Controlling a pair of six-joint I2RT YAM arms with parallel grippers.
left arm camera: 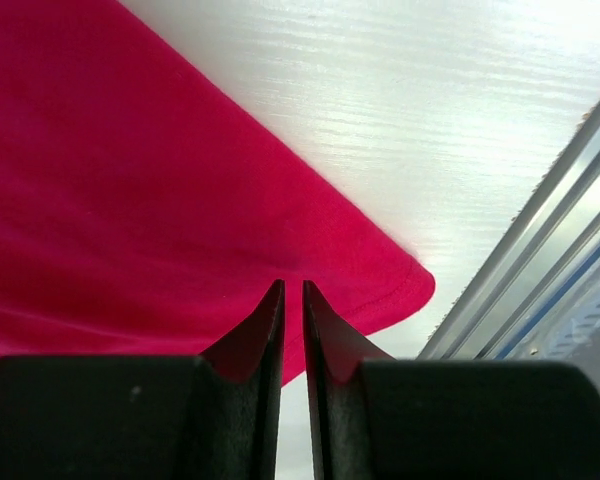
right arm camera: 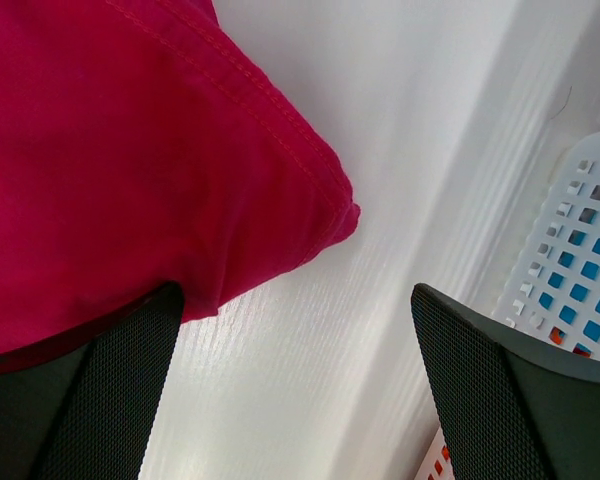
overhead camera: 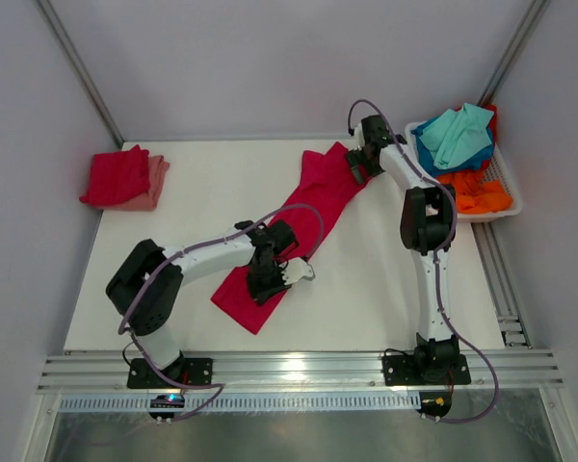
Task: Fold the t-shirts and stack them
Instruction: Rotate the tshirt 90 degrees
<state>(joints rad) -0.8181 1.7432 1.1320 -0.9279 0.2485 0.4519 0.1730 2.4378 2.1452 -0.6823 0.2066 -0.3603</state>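
A crimson t-shirt [overhead camera: 313, 197] lies in a long diagonal strip across the table, from far right to near centre. My left gripper [overhead camera: 270, 276] is over its near end. In the left wrist view the gripper [left arm camera: 291, 283] has its fingers almost together, with only a thin gap and no cloth between them; the shirt's hem corner [left arm camera: 380, 280] lies just beyond. My right gripper [overhead camera: 358, 166] is at the shirt's far corner. In the right wrist view it [right arm camera: 295, 300] is wide open, with the shirt's corner [right arm camera: 310, 215] lying by the left finger [right arm camera: 120, 380].
A folded red and pink stack [overhead camera: 123, 178] sits at the table's far left. A white basket [overhead camera: 506, 178] at the far right holds teal, blue and orange shirts; its wall shows in the right wrist view [right arm camera: 580, 230]. Metal rails [left arm camera: 540, 290] run along the near edge.
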